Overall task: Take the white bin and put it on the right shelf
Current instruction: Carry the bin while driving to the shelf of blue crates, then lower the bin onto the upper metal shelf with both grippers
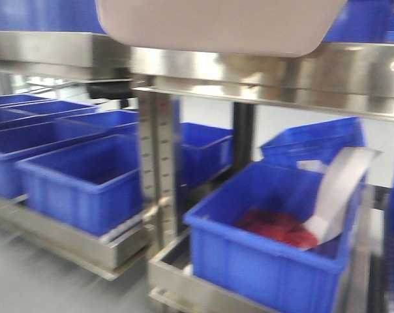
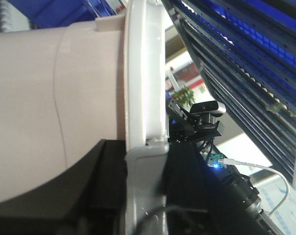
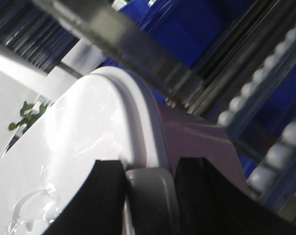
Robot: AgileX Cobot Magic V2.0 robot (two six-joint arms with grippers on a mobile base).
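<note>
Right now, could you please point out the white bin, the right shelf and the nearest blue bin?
white bin [image 1: 223, 26]: front view, pale side wall.
right shelf [image 1: 282, 68]: front view, wide front rail.
nearest blue bin [image 1: 262, 261]: front view, front wall.

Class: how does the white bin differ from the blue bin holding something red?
The white bin is pale pinkish; the blue bin is bright blue. The white bin is lidded, the blue bin open. The white bin is up high, the blue bin low on the steel rack. Both are plastic tubs.
</note>
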